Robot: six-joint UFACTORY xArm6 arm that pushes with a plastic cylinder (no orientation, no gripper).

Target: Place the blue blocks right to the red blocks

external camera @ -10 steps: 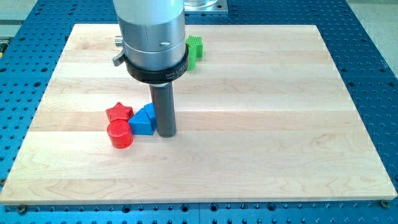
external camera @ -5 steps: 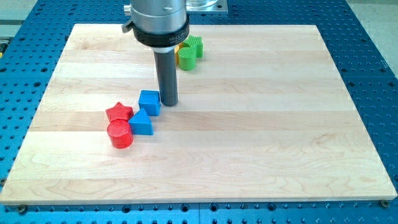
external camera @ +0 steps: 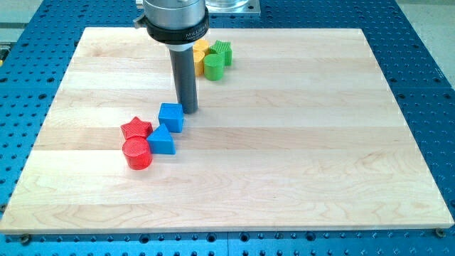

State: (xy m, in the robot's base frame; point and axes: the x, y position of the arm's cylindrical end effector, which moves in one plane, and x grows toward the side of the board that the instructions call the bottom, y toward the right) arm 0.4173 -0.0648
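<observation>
A red star block [external camera: 135,129] and a red cylinder [external camera: 137,153] sit at the board's left. A blue triangular block [external camera: 161,140] lies just right of them, touching the red cylinder. A blue cube [external camera: 170,116] sits above it, up and right of the red star. My tip [external camera: 188,111] stands just right of the blue cube's upper corner, close to or touching it.
A yellow block [external camera: 201,51], a green cylinder [external camera: 212,66] and a green ridged block [external camera: 223,52] cluster near the view's top, just right of the rod. The wooden board [external camera: 298,142] lies on a blue perforated table.
My tip moved toward the view's top, from beside the blue triangle to beside the blue cube's upper right. The cube is now uncovered. It has shifted a little toward the view's top; the other blocks have not visibly shifted.
</observation>
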